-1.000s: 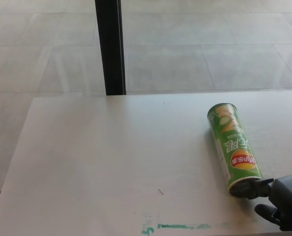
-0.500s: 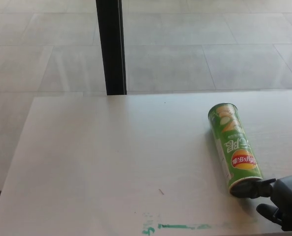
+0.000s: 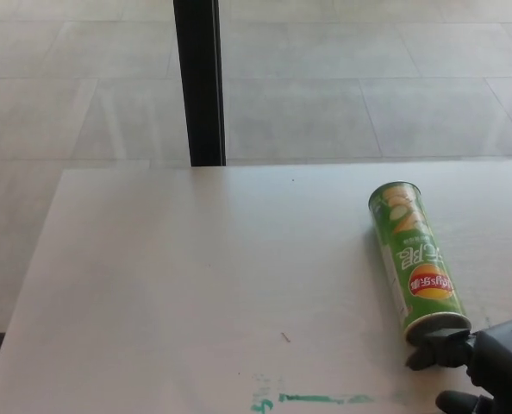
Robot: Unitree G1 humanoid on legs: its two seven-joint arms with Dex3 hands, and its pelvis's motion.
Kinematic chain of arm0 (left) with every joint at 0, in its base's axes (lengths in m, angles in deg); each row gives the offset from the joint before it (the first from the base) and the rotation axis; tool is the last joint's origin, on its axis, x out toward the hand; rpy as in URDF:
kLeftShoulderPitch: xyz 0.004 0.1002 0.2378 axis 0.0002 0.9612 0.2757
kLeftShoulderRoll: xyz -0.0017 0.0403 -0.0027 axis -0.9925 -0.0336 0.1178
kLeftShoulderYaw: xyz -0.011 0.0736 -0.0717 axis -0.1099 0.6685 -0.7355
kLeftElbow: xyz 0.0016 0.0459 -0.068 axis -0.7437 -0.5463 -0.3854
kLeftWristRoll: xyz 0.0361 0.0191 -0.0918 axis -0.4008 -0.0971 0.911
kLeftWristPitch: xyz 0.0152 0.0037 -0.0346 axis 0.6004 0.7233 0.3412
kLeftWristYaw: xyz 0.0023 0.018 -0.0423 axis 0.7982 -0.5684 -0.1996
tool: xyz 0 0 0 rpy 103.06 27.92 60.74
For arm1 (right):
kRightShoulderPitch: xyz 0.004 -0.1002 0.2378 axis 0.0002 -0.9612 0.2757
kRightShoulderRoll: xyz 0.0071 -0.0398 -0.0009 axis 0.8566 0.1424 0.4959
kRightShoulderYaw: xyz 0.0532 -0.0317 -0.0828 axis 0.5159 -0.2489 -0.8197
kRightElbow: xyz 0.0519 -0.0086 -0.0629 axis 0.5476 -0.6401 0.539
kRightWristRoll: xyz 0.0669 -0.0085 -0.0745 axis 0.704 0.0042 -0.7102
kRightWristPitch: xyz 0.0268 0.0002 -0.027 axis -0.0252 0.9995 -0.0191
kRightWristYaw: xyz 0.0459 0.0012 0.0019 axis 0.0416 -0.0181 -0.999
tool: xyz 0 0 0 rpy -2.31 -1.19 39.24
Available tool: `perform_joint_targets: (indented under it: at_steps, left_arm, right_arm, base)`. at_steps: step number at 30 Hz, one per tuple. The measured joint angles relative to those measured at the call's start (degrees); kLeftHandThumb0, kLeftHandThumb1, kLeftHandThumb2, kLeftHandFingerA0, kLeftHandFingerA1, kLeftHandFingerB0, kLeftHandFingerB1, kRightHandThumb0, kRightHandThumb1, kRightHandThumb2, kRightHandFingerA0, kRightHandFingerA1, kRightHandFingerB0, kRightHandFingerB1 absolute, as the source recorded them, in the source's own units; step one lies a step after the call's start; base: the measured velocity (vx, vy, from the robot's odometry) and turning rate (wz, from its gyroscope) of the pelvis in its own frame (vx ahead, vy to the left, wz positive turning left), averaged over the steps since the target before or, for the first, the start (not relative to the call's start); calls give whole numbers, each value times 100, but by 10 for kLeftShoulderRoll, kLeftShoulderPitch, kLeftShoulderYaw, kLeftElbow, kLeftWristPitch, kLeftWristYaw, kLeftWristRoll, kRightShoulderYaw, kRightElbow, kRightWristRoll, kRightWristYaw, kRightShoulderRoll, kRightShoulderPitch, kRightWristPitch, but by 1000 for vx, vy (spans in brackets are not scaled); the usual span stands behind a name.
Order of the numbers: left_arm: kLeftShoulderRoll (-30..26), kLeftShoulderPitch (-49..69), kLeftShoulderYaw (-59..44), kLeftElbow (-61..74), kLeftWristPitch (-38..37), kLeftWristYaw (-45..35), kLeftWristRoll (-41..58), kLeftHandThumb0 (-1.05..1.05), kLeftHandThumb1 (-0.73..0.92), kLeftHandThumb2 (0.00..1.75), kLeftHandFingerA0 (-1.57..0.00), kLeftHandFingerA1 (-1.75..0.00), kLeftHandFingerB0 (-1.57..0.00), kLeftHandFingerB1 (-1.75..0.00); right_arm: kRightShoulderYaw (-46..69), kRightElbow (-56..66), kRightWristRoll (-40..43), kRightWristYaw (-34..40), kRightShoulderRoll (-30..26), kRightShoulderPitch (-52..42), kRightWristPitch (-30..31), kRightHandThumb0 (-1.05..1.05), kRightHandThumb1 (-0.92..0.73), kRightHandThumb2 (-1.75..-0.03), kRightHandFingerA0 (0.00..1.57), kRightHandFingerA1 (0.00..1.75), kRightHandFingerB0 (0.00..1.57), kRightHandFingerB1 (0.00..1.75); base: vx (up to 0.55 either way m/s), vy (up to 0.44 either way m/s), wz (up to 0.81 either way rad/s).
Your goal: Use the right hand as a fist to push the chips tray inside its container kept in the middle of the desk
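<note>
The green chips can is found lying on its side toward the right of the white desk, its mouth at about five o'clock. The right hand is seen at the lower right corner, fingers curled together as a fist, one knuckle touching the can's mouth end. Compared with a second ago, the whole picture is shifted slightly, so camera movement is assumed; the hand is set a little lower and drawn back out of the can's mouth, and no tray protrudes. The push is judged all but complete. The left hand is not in view. A teal smear is noted at six o'clock.
</note>
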Motion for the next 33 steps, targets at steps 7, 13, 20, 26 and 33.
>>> perform_joint_targets:
  at_steps: [7,13,20,26,33]
  left_arm:
    - [1,0,0,0,0,0,0,-78,54,133,-84,-121,-59,-101]
    - [2,0,0,0,0,0,0,-75,56,131,-88,-123,-58,-99]
    - [4,0,0,0,0,0,-1,-78,56,132,-81,-120,-58,-100]
    - [4,0,-1,0,0,0,0,-79,56,133,-83,-120,-59,-100]
    - [5,0,1,0,0,0,-1,-76,59,134,-86,-123,-60,-101]
  right_arm:
    - [49,75,52,-53,-32,-27,16,-45,-60,-96,79,85,51,63]
    - [126,105,96,-84,-50,-40,25,-45,-58,-96,81,81,59,64]
    - [258,100,145,-99,-51,-45,34,-42,-67,-60,92,89,67,51]
    - [365,39,190,-93,-36,-35,38,-56,-67,-60,101,93,74,51]
    - [450,-82,226,-62,1,6,36,-55,-71,-61,91,98,64,53]
  base:
    - [0,0,0]
    - [0,0,0]
    - [0,0,0]
    - [0,0,0]
    - [0,0,0]
